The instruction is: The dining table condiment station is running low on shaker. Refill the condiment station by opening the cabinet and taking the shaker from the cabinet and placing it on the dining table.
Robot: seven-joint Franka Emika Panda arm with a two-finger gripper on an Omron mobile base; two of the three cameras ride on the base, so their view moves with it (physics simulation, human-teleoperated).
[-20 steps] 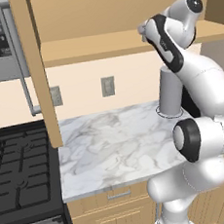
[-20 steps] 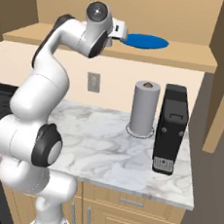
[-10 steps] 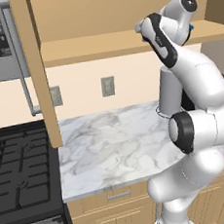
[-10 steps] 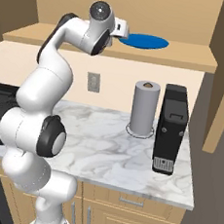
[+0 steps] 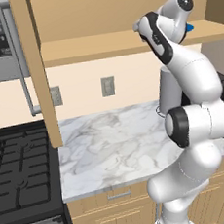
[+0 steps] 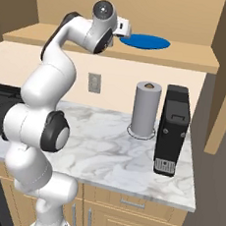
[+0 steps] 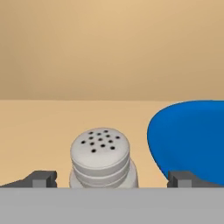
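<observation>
Risk: tipping shaker (image 7: 100,157) on cabinet shelf (image 7: 39,131) | fingers (image 7: 43,178) spread wide, straddling it, nothing gripped | cause: off-centre closing; blue plate (image 7: 192,138) crowds right side.

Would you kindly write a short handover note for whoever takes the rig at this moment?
Gripper: open, inside the cabinet, one fingertip on each side of the shaker, not closed on it.
Shaker: upright on the cabinet shelf, beside a blue plate.
Done: cabinet door is open, hand lined up on the shaker.
Left: close on the shaker, lift it out, carry it to the dining table and set it down.
</observation>
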